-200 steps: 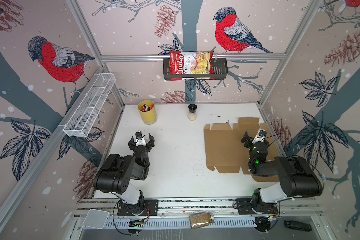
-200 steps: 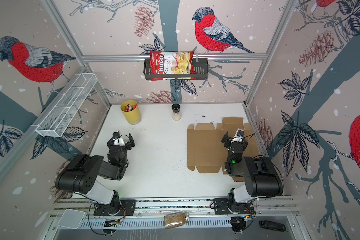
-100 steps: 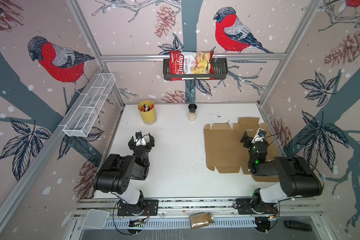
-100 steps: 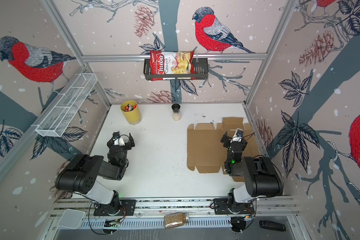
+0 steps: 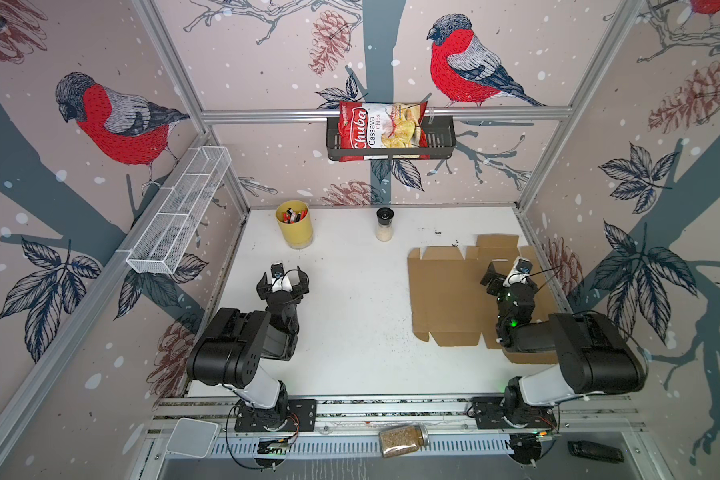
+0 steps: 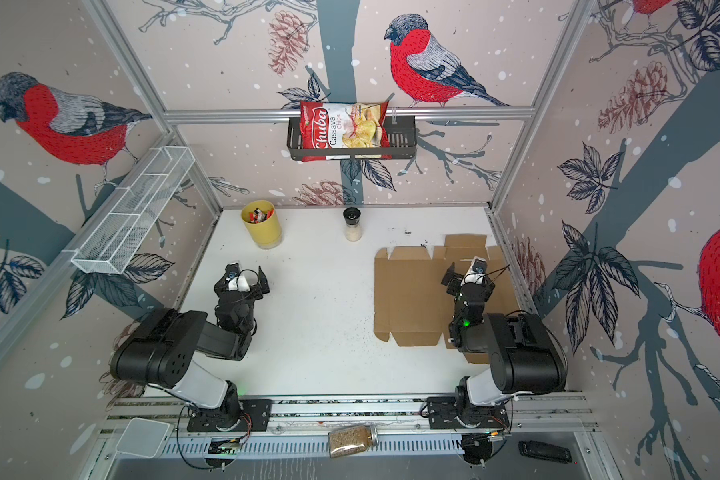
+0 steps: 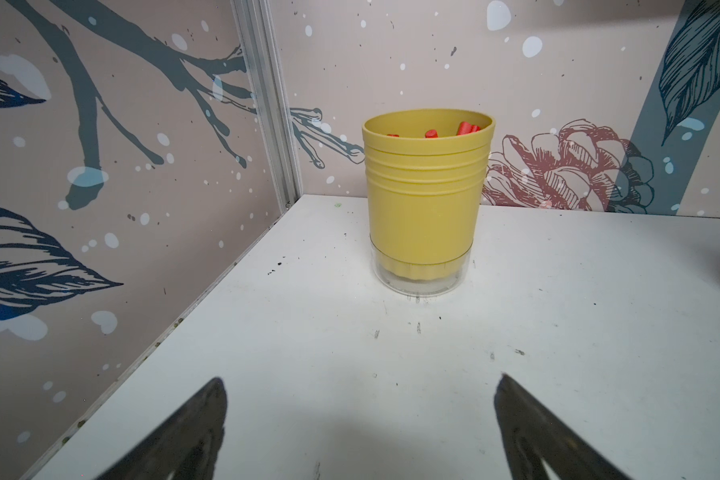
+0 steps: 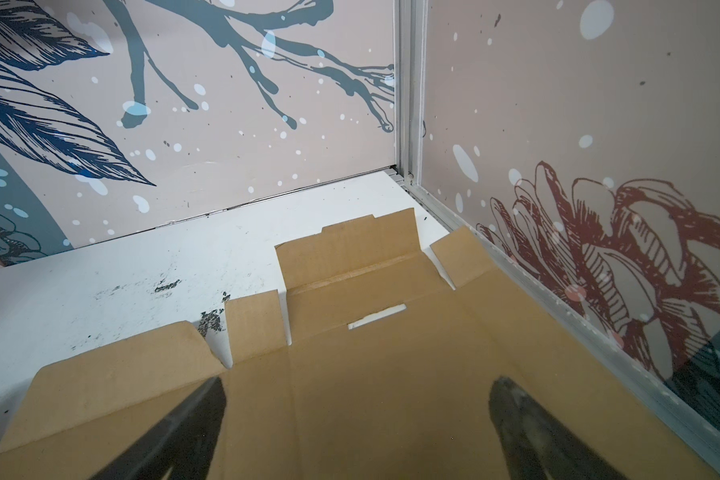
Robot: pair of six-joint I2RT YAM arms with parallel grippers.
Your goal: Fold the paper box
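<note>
The paper box (image 5: 445,291) lies flat and unfolded on the right side of the white table in both top views (image 6: 412,291). It is a plain brown cardboard sheet with flaps and tabs along its far edge, and its right edge is against the wall. My right gripper (image 5: 510,272) hovers well above the sheet's right part, open. In the right wrist view its fingers (image 8: 528,424) stand wide apart over bare cardboard (image 8: 371,395) with nothing between them. My left gripper (image 5: 282,277) is open over bare table at the left and is empty (image 7: 360,378).
A yellow cup (image 5: 294,224) with red pens and a small shaker jar (image 5: 384,224) stand at the back. A chips bag (image 5: 381,131) sits in a black wall basket. A white wire shelf (image 5: 179,212) hangs on the left wall. A grain jar (image 5: 404,439) lies on the front rail.
</note>
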